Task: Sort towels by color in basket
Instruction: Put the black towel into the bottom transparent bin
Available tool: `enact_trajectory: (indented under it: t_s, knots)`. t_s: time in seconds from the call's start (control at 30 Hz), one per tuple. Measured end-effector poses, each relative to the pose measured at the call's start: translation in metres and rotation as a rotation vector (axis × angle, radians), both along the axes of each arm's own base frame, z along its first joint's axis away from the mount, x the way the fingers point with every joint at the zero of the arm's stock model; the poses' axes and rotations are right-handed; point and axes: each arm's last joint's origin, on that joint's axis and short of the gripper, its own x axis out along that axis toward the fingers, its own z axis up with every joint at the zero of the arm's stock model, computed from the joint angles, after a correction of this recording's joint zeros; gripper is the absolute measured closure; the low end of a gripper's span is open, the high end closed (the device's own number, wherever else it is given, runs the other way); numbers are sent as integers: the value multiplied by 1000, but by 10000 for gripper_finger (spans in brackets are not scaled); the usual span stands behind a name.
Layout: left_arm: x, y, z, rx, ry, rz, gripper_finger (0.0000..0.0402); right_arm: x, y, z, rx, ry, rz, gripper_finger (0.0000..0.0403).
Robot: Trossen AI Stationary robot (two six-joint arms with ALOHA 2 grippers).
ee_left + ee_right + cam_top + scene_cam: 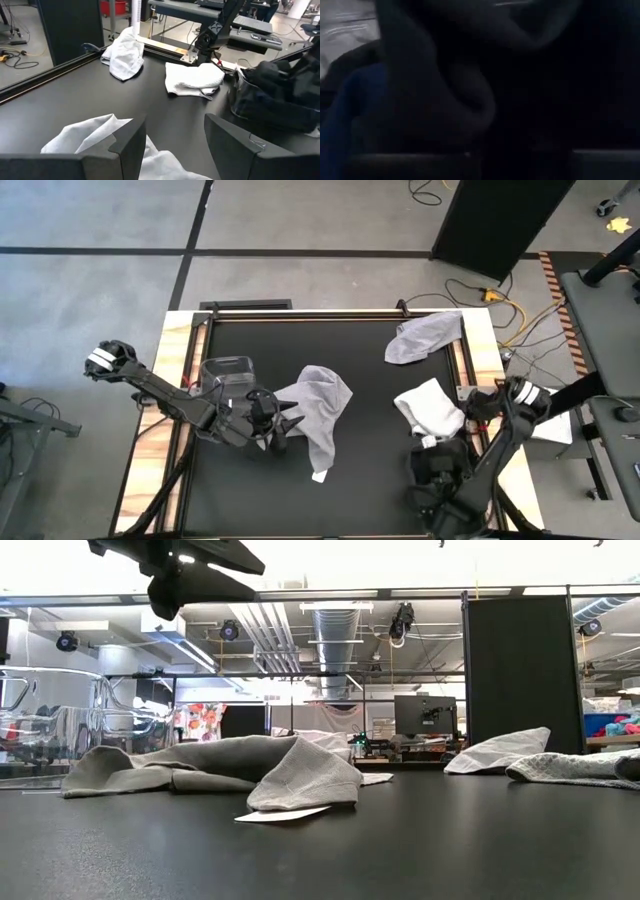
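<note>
A light grey towel (322,405) lies crumpled at the table's middle, a small white tag (318,476) at its near end. My left gripper (282,424) is open beside the towel's left edge and raised above it (180,580); in the left wrist view its fingers (175,135) stand over the grey cloth (95,135) without touching. A folded white towel (430,404) lies toward the right. Another grey towel (425,338) rests on the far right corner. My right gripper (440,472) reaches down among dark towels (280,85) in a clear basket (240,102); its wrist view shows mostly dark cloth (445,100).
A second clear basket (225,370) stands at the left, just behind my left arm, and shows large in the low view (60,725). Bare black mat (360,480) lies between the middle towel and the right basket. Wooden table edges and rails frame the mat.
</note>
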Motion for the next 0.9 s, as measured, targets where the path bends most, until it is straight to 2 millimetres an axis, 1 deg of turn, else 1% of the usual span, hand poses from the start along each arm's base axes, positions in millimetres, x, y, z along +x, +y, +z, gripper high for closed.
enact_trajectory:
  t_s: [0.13, 0.2, 0.27, 0.37, 0.47, 0.57, 0.7, 0.8, 0.9]
  knots:
    - [0, 0, 0, 1, 1, 0, 217, 0, 1, -15, -36, 38, 2, 314]
    - [0, 0, -1, 2, 4, 0, 217, 0, 1, -14, -40, 40, 10, 287]
    - [0, 0, -1, 4, 7, 0, 217, 0, 2, -8, -35, 33, 10, 258]
    - [0, 0, -1, 4, 7, 0, 217, 1, 4, 11, 3, 7, 5, 222]
    - [0, 0, -1, 4, 7, 0, 217, -1, 3, 42, 87, -38, -21, 197]
    - [0, 0, -2, -5, 4, 3, 217, -6, -1, 71, 171, -92, -50, 183]
    - [0, 0, -1, -15, 0, 2, 217, -18, -15, 102, 231, -169, -143, 177]
    - [0, 0, -2, -25, 2, -14, 217, -31, -26, 116, 227, -170, -241, 181]
    - [0, -1, -2, -37, 4, -33, 217, -44, -34, 118, 151, -131, -339, 190]
